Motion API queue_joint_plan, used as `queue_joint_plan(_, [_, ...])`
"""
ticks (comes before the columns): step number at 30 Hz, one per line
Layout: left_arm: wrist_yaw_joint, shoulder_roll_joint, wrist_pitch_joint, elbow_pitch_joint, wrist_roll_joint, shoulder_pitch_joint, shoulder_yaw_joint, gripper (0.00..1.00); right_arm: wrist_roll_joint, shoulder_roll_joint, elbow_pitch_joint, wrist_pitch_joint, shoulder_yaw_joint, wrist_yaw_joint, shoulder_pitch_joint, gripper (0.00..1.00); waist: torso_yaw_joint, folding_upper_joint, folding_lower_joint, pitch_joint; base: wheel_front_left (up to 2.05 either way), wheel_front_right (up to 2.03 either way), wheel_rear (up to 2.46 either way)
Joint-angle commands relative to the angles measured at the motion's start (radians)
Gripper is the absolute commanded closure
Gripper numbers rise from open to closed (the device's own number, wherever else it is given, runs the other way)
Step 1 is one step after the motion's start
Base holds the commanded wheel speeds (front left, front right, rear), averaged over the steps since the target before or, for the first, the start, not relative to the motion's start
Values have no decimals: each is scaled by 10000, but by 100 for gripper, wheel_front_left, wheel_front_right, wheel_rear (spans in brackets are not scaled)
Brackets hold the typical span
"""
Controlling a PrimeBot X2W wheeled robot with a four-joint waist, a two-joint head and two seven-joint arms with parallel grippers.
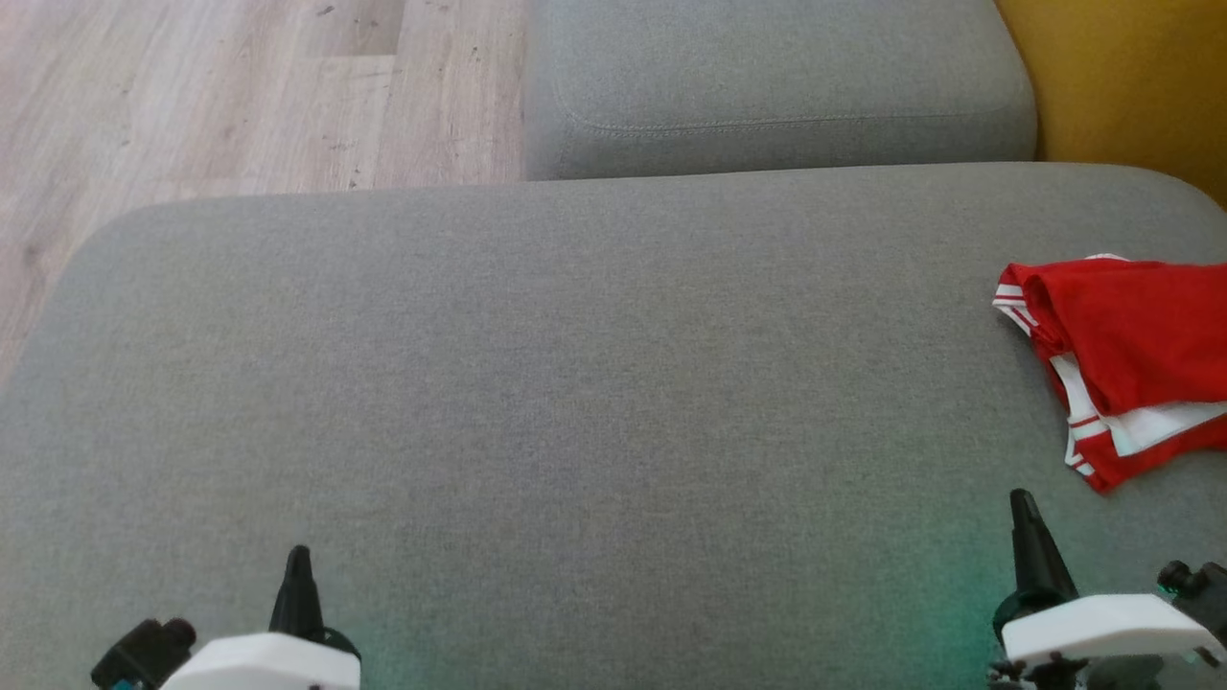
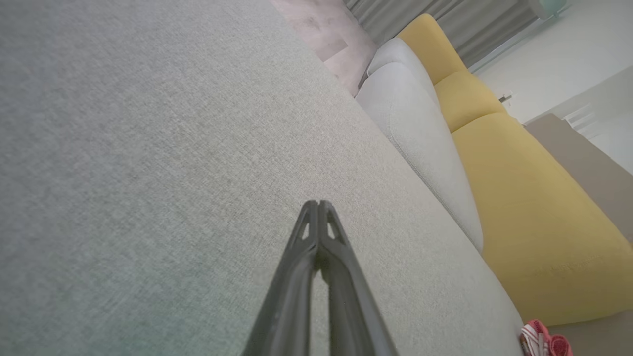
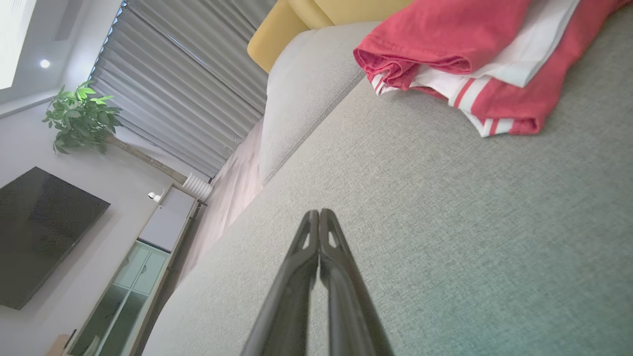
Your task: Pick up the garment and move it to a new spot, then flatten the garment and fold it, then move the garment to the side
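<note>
Left gripper (image 2: pixel 319 202) and right gripper (image 3: pixel 319 211) are sitting over the grey cushion's (image 1: pixel 575 383) near edge, fingers pressed together, gripping nothing. Wide grey surface is spreading between them toward the far edge. The red-and-white garment (image 1: pixel 1131 355) is lying folded at the right edge, striped hems facing near-left.

The grey cushion (image 1: pixel 575 383) is showing a coarse, matt woven cloth. The garment (image 1: pixel 1141 335) is looking like soft, matt cloth. The far floor (image 1: pixel 192 96) is showing pale wood-grain planks.
</note>
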Motion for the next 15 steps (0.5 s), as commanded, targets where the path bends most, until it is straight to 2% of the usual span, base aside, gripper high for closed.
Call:
queue_joint_plan(1, [-126, -25, 50, -243, -154, -570, 405, 100, 249, -185, -282, 29, 54, 34, -637, 100, -5, 0, -1, 5, 0, 0, 0])
queue_joint_plan(15, [-587, -322, 431, -145, -1206, -834, 1084, 100, 1887, -200, -192, 196, -68, 41, -968, 100, -82, 0, -1, 86, 0, 0, 0])
